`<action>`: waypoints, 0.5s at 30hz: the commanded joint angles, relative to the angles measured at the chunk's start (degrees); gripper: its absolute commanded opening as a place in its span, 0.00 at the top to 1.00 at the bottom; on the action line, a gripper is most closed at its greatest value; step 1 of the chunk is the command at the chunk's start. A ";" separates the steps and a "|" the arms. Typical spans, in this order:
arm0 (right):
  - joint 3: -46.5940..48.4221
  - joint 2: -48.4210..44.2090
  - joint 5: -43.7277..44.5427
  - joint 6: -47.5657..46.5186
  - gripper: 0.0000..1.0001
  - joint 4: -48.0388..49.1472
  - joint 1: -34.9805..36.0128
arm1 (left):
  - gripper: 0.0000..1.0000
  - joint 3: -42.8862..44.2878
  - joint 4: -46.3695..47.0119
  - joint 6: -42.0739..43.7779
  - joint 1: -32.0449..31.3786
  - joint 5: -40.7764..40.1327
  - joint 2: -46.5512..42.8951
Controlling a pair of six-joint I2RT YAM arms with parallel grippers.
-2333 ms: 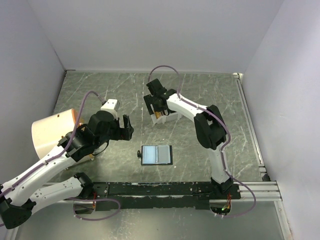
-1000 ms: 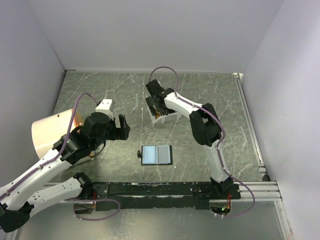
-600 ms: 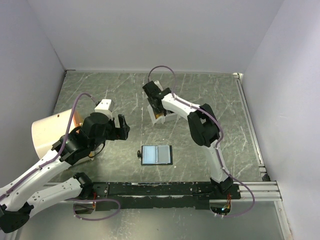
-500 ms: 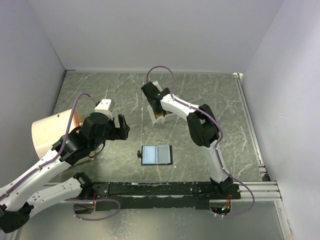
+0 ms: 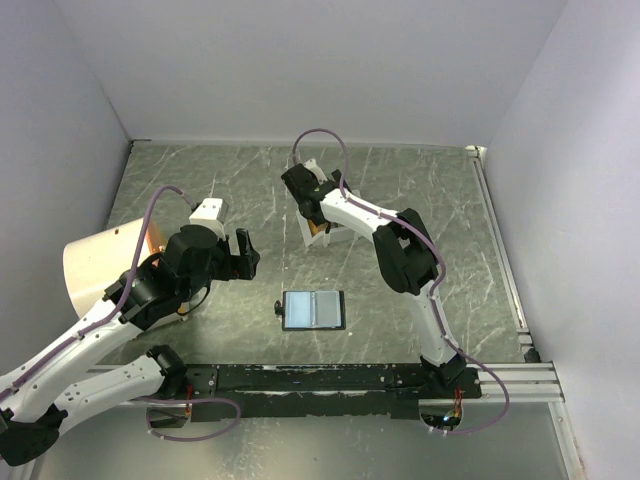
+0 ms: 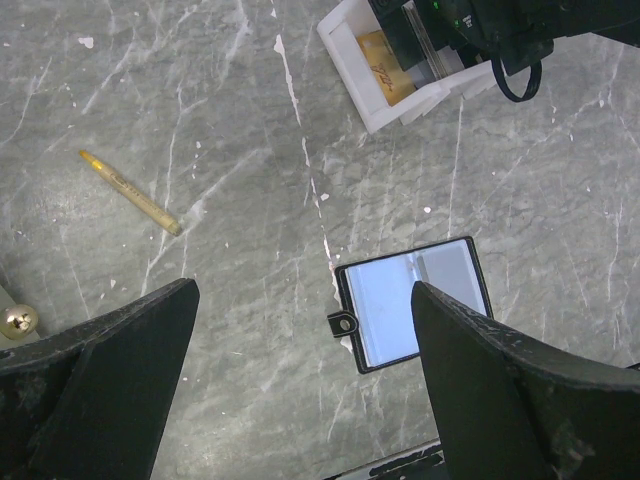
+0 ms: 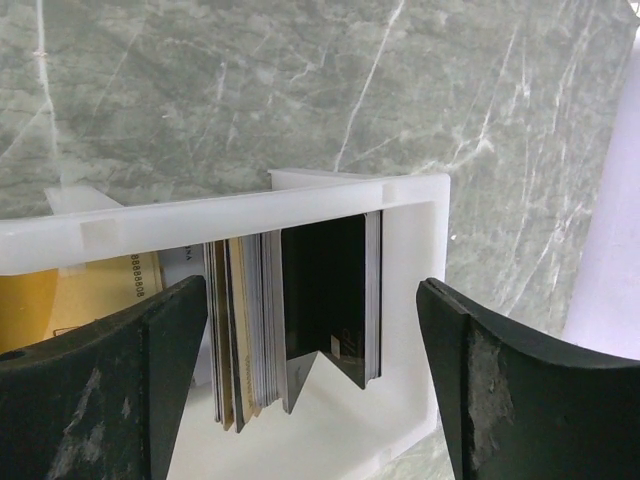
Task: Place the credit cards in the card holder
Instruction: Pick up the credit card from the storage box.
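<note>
Several cards [image 7: 325,300] stand untaken in the box [image 7: 250,215], over which the right fingers [image 7: 530,420], spread and empty, have been shifted; the holder [image 5: 313,310] lies open well apart, left fingers [image 6: 100,390] wide.

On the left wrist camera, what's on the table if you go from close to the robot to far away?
card holder → yellow stick → white box
</note>
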 commanded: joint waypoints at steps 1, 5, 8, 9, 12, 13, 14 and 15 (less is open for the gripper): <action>-0.83 -0.82 4.97 -0.90 0.13 1.36 -0.44 | 0.00 0.42 0.08 0.49 0.15 -0.81 0.04; -1.35 -1.06 4.00 -0.20 0.07 1.72 -1.32 | 0.01 0.42 0.00 0.53 0.15 -0.76 0.22; -1.88 -1.33 1.63 0.38 0.04 1.74 -2.14 | 0.00 0.43 -0.08 0.41 0.15 -0.85 0.12; -2.12 -1.49 0.82 0.58 0.03 1.83 -2.42 | 0.01 0.46 -0.05 0.45 0.19 -0.81 0.11; -2.63 -1.52 0.39 1.23 0.00 1.62 -3.10 | 0.00 0.33 0.01 0.42 0.15 -0.81 -0.09; -2.81 -1.56 0.49 1.52 0.00 1.49 -3.32 | 0.00 0.37 0.00 0.47 0.18 -0.76 0.01; -3.13 -1.67 0.48 1.60 0.00 1.71 -3.42 | 0.00 0.38 -0.02 0.41 0.19 -0.73 0.09; -3.50 -1.86 0.40 1.61 0.00 1.95 -3.59 | 0.01 0.33 -0.01 0.42 0.22 -0.72 0.09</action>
